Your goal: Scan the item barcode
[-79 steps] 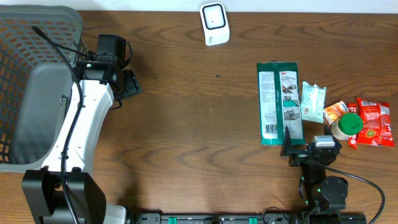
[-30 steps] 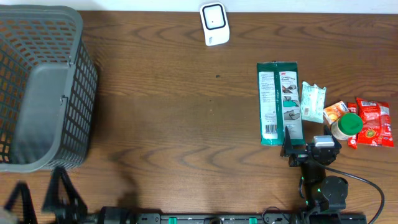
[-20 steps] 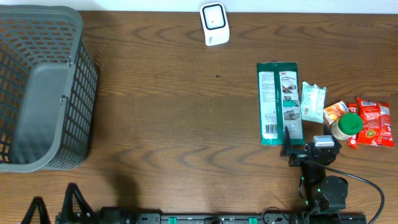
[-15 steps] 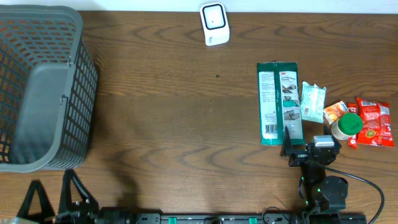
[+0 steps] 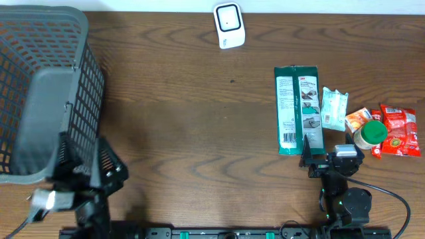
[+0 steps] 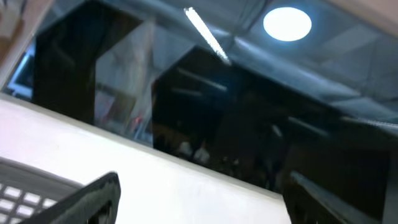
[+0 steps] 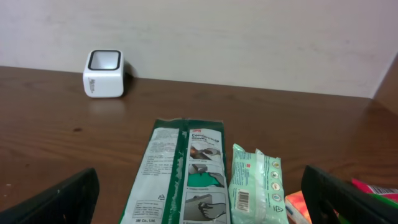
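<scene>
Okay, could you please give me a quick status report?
Left gripper, right gripper open, empty. Green packet flat on table. Nothing between it and scanner.

Overhead, you see the basket (image 5: 89, 86) only in part. The left edge cuts it, and the blurred left gripper (image 5: 86, 164) covers its near corner. The print on the green pack (image 5: 297, 109) is too small to read there.

In the left wrist view, the left fingers (image 6: 87, 199) run off the bottom edge.

In the right wrist view, the bottom edge cuts the green pack (image 7: 180, 180) and the right fingers (image 7: 68, 196). A red packet (image 7: 373, 186) shows only as a sliver.
</scene>
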